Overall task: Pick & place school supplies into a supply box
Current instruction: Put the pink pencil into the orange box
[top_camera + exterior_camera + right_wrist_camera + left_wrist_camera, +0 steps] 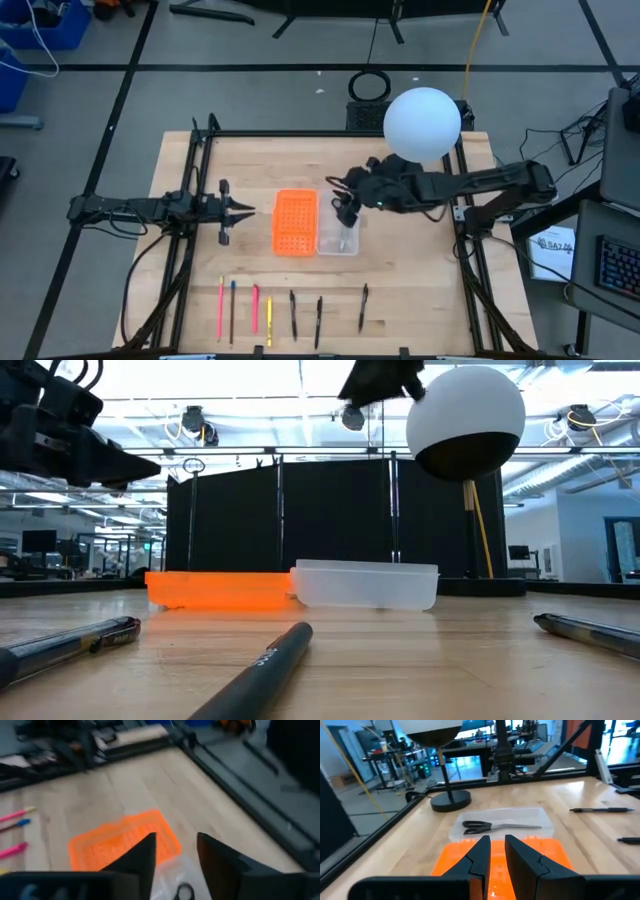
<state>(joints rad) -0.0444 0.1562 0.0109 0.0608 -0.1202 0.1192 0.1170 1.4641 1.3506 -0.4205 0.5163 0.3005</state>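
The supply box, a clear tray, lies on the table's middle right, and black-handled scissors lie flat on its floor. Along the near edge several school supplies lie flat in a row: pink pens, a yellow one and black pens. My right gripper hangs open above the tray with nothing between its fingers. My left gripper waits at the table's left and points level at the orange piece. A narrow gap shows between its fingers, and they hold nothing.
An orange perforated piece lies against the tray's left side. A lamp with a white globe stands at the far right, its round base behind the tray. Black frame rails run along the table's edges.
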